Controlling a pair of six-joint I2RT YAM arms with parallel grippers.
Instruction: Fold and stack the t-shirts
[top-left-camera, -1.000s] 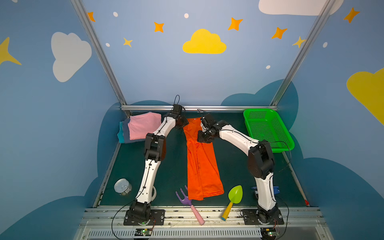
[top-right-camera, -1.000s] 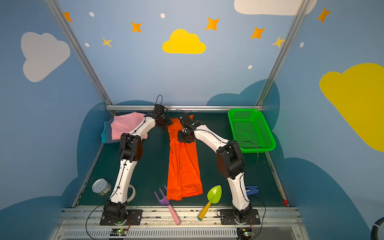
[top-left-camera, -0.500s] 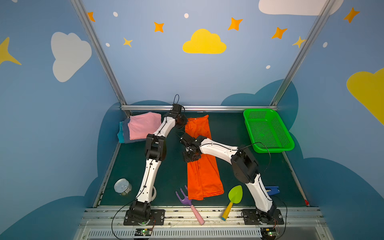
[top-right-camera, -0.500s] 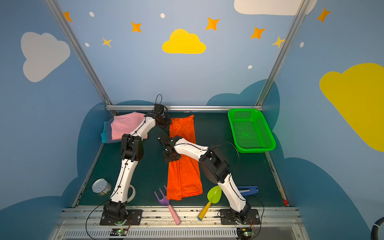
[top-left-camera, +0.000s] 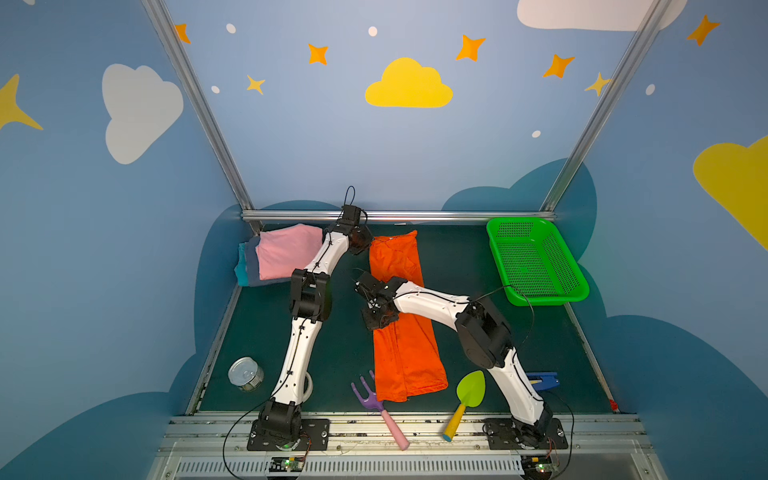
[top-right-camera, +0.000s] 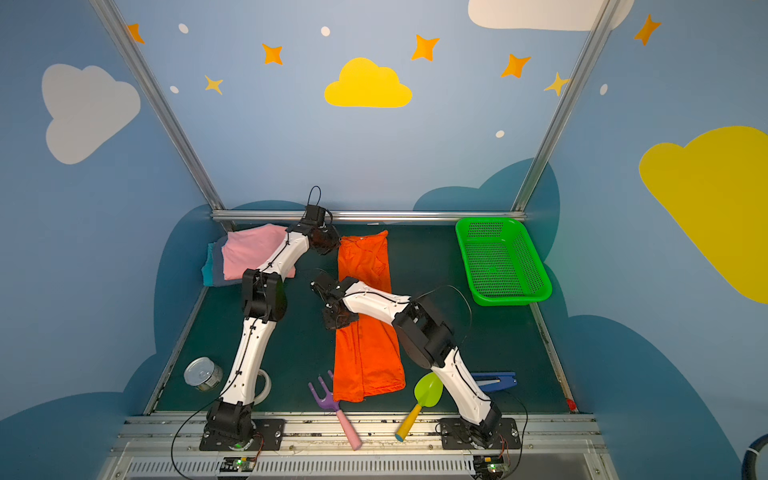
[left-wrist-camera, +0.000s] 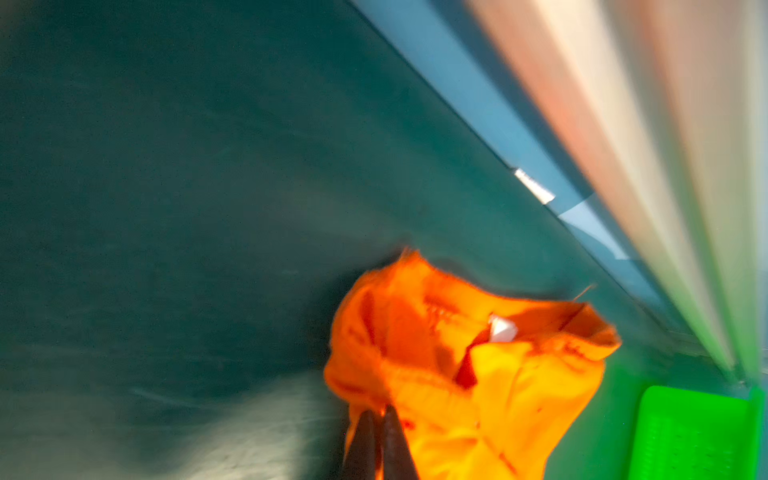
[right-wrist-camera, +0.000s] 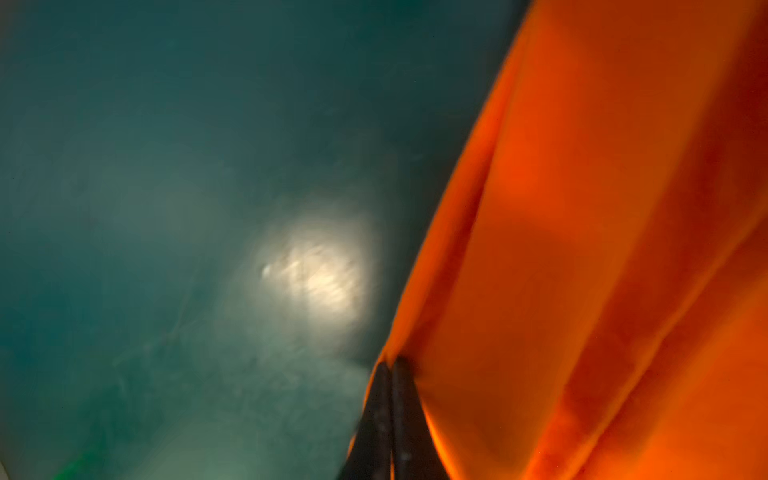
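Orange shirt lies flattened into a long narrow strip down the middle of the green mat, running from the back rail to the front edge. Left gripper is at the strip's far left corner by the collar, jaws clenched on the cloth edge; in the left wrist view the collar bunches up just beyond the fingertips. Right gripper sits at the strip's left edge about halfway along, jaws pressed together on a fold of the same shirt, with the cloth hanging taut away from the pinch. Pink shirt tops a folded stack at the far left corner of the mat, well apart from the strip, with a grey-blue shirt and a teal shirt showing under it. Green basket stands at the far right corner; its whole perforated floor is visible. Tin can stands near the front left; its contents cannot be told.
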